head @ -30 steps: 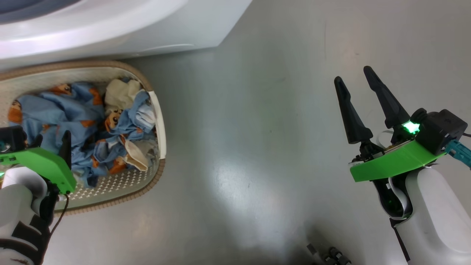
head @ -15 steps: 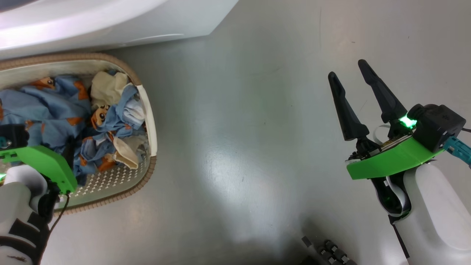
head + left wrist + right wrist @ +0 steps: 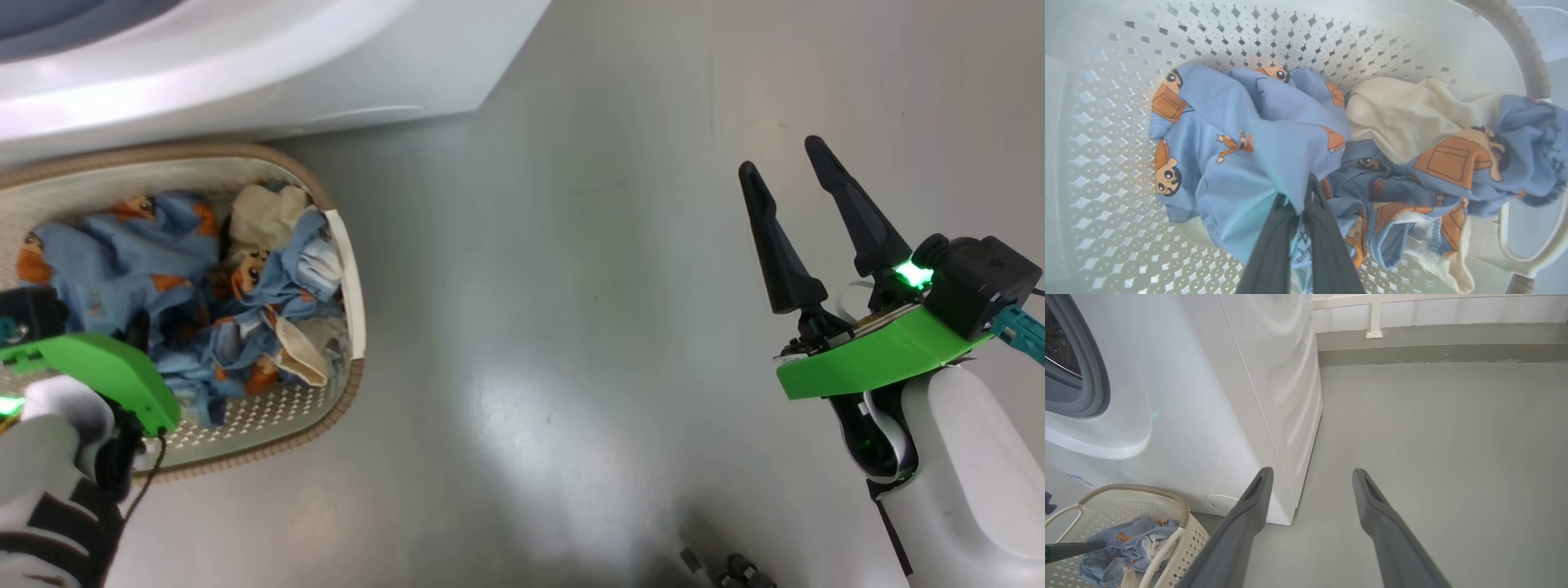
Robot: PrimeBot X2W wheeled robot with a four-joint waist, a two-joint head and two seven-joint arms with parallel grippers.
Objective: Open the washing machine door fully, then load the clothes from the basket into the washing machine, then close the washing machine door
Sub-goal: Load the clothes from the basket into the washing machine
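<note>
**Item:** crumpled blue fabric garment printed with orange cartoon figures [image 3: 1241, 163].
**Location:** inside the basket. A fold is pinched at the fingertips of the left gripper [image 3: 1300, 192], and the rest spreads ahead of and beneath them.
**Hand state:** the left gripper's two dark fingers are clamped together on the blue fold. The right gripper [image 3: 1312, 471] has its fingers spread, holds nothing and hangs well apart over the glossy grey floor [image 3: 1433, 457].
**Step:** loading, judged early, since the pile looks untouched.
**Next move calls for:** a lift clear of the rim, then a carry to the drum. Trailing cloth may drag its neighbours.
**Adjacent:** a plain cream cloth [image 3: 1396, 118], lying beside and partly tangled with the blue one.
**Container:** a cream-white perforated plastic basket with a brown woven-look rim [image 3: 1106, 183], surrounding the fingers.
**Beyond:** a white boxy front-loading washing machine [image 3: 1208, 396], just past the basket. The mouth inside its grey rubber gasket [image 3: 1094, 375] is uncovered.
</note>
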